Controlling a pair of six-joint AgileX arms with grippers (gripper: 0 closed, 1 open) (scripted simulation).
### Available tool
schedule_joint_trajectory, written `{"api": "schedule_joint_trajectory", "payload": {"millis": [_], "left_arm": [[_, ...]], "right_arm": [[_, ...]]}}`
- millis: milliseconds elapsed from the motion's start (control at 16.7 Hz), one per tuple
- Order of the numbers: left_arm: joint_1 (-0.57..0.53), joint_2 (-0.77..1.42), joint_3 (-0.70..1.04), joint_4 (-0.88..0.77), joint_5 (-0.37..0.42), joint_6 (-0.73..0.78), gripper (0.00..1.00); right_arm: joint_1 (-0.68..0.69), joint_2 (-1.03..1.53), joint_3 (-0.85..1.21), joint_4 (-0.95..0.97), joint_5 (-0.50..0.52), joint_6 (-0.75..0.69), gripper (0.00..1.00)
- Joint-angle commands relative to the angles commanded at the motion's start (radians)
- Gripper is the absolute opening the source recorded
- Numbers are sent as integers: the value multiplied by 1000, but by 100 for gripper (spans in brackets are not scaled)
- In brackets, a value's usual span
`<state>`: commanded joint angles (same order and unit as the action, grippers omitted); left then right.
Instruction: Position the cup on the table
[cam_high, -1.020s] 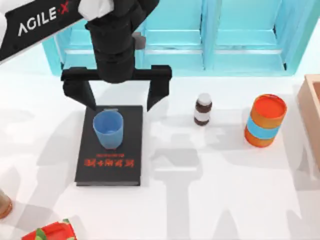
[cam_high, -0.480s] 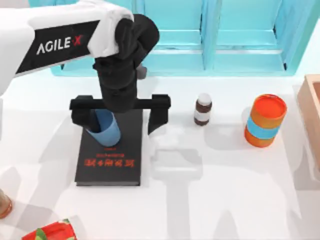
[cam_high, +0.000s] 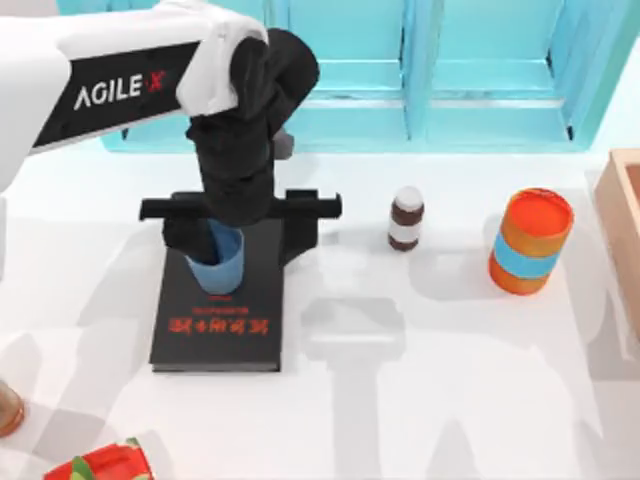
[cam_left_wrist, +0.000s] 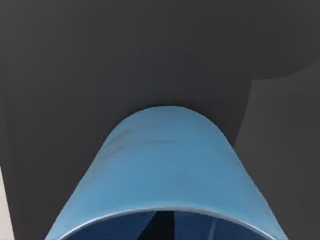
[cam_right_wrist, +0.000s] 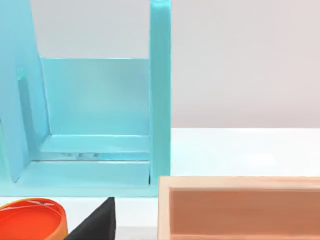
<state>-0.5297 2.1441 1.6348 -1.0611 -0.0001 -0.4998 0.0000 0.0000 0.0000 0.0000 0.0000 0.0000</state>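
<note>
Left end effector (cam_high: 238, 232) narrowed, tapered cup (cam_high: 218, 265)

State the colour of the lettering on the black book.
Red, on the book; clearest in the top view.

My table (cam_high: 420, 400) is white and glossy. Lying directly on it: a black book (cam_high: 225, 325) at left-centre, a small brown bottle (cam_high: 405, 218) upright, an orange canister (cam_high: 530, 242) right of the bottle, a wooden tray (cam_high: 622, 215) at the right edge, and a teal rack (cam_high: 430, 100) along the far side.
</note>
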Motion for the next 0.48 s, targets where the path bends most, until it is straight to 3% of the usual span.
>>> {"api": "schedule_joint_trajectory", "payload": {"millis": [360,480], "left_arm": [[0,0,0,0,0,0,2],[0,0,0,0,0,0,0]], "right_arm": [[0,0,0,0,0,0,100],[0,0,0,0,0,0,100]]}}
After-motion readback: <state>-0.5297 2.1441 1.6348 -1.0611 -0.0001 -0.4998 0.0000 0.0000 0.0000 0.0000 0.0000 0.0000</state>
